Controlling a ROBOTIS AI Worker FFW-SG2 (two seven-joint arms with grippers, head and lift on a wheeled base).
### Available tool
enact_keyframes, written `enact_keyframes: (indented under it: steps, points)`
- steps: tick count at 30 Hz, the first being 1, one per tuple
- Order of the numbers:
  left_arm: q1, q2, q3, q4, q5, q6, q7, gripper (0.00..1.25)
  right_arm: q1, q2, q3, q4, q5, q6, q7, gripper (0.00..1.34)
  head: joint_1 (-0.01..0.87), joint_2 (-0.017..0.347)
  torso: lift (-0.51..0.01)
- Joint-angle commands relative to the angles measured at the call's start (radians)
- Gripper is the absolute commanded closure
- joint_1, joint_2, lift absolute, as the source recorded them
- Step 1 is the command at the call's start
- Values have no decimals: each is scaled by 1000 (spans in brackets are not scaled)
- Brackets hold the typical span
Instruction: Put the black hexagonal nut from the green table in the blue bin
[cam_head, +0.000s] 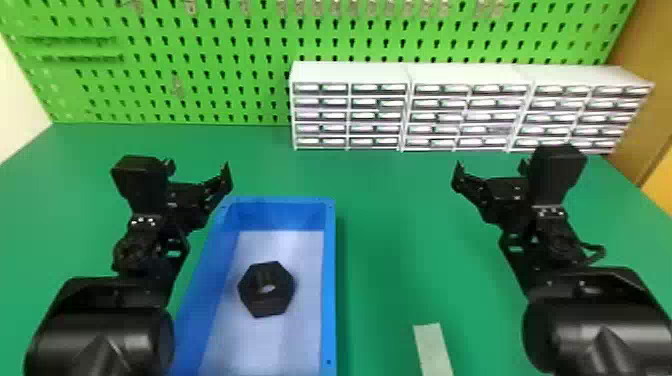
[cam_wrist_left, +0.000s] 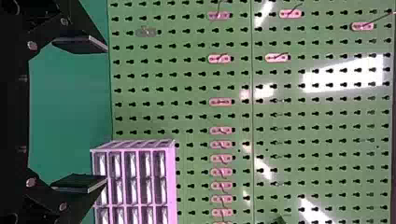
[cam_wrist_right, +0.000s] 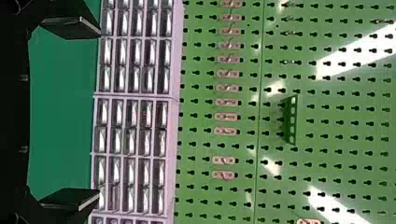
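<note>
Clearly, the nut (cam_head: 265, 304) lies in the blue bin (cam_head: 329, 280) between its long edges, left gripper (cam_head: 200, 171) and right gripper (cam_head: 491, 171) spread empty.

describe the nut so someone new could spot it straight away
On the green table, look for the blue bin between the two black arms. The nut lies on its pale floor: unlike those arms, it is a six-sided black block with a hole.

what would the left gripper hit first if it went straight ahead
The left gripper would probably meet the green pegboard first, left of the white drawers, though depth is hard to judge.
</note>
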Motion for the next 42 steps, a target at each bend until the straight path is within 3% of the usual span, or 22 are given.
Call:
enact_keyframes:
  steps: [1, 42]
  points:
    - [-3, 0, 1, 0, 2, 0, 0, 279, -1, 1, -1, 0, -1, 0, 0, 102, 686, 51, -96]
    - [-26, 8, 15, -8, -1, -2, -3, 279, -8, 4, -3, 5, 4, 2, -23, 104, 686, 51, -96]
